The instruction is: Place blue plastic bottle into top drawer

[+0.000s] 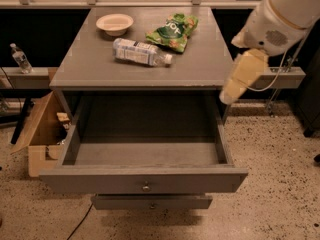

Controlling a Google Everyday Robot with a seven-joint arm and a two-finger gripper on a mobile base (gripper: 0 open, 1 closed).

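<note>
The blue plastic bottle (141, 52) lies on its side on the grey cabinet top, cap pointing right, between a bowl and a chip bag. The top drawer (145, 180) stands pulled wide open below it, and nothing shows inside. My gripper (228, 96) hangs at the end of the white and cream arm, at the cabinet's right edge just above the drawer's right rear corner. It is well to the right of the bottle and holds nothing that I can see.
A cream bowl (115, 23) and a green chip bag (173, 32) sit at the back of the cabinet top. A narrower lower drawer (152, 202) sticks out slightly. An open cardboard box (39, 136) stands on the floor at left. A small clear bottle (21, 58) stands on a far-left ledge.
</note>
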